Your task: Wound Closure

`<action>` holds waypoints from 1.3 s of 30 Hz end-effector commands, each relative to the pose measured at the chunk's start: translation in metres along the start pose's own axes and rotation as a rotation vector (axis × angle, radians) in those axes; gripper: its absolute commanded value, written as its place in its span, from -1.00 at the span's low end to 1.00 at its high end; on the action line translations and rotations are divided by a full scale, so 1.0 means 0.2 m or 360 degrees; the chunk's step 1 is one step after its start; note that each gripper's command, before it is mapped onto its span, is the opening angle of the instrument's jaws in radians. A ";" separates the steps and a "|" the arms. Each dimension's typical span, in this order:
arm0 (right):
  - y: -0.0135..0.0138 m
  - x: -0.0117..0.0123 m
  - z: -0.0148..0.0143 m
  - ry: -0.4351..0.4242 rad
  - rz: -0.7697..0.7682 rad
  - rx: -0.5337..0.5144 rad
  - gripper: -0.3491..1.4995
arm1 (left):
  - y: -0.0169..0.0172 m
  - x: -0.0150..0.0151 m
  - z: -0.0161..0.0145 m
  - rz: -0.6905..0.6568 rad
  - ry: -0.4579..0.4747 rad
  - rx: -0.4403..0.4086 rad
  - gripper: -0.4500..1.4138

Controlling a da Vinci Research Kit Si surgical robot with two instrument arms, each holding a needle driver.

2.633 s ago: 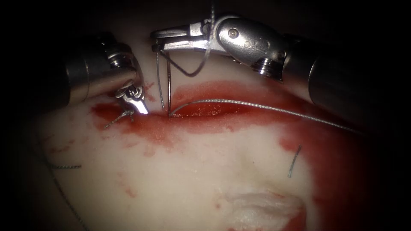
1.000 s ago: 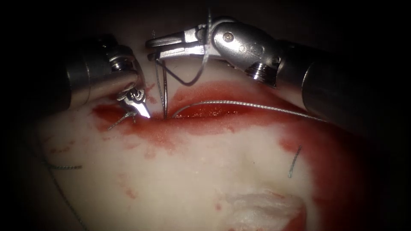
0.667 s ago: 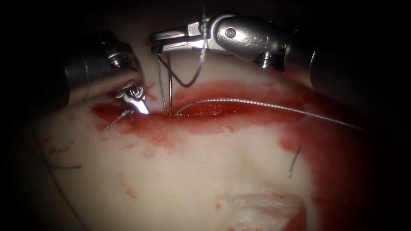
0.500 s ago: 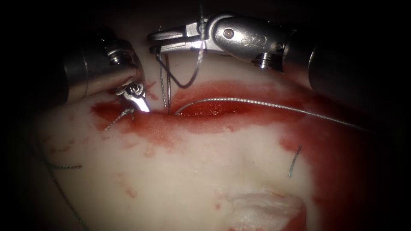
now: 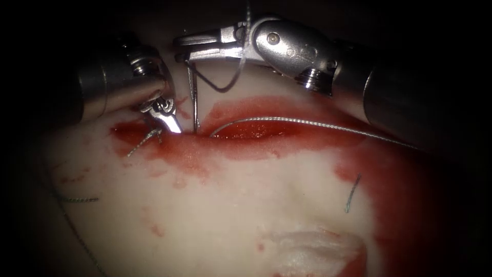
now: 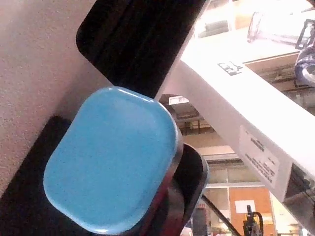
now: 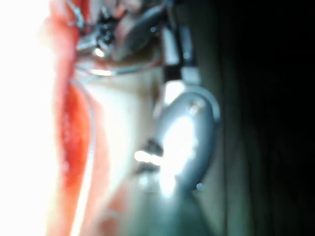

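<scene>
Standing over the cut point(image 5: 246, 132), the right tool point(image 5: 180, 47) comes in from the upper right of the frame. Its jaws pinch the needle point(image 5: 218, 88) near one end. The needle runs down to the cut's left end, its lower end at the tissue point(image 5: 230, 205); the curve hanging above is thread.

The needle and one strand of thread point(image 5: 193, 102) drop from those jaws to the cut's left end, and another runs off toward the right edge. The left tool point(image 5: 171, 123), at the upper left, has its jaws pressed together, tip down at the cut's left end. I cannot tell whether it grips the short thread end point(image 5: 143, 143) there.

As I see it, doing this well means guiding the needle gently along its curve, so it doesn't tear at the cut's lip.

Room is tight at the top, where the two tools are near each other. The lower frame is open apart from red fluid point(image 5: 189, 154), short thread pieces at left and right, and a white patch at the bottom.
</scene>
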 end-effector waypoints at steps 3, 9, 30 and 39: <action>0.005 -0.001 0.001 0.0022 0.0021 0.0012 -1.00 | -0.004 -0.005 -0.002 0.0011 -0.0003 -0.0004 -1.00; 0.003 -0.001 0.001 0.0035 0.0037 0.0086 -1.00 | -0.004 -0.005 -0.002 0.0012 0.0001 -0.0008 -1.00; 0.002 0.004 -0.001 0.0190 0.0165 -0.0009 -1.00 | -0.003 -0.004 -0.001 0.0014 0.0003 -0.0009 -1.00; 0.006 0.003 -0.003 0.0165 0.0212 -0.0106 -1.00 | -0.004 -0.002 0.001 0.0015 0.0004 -0.0004 -1.00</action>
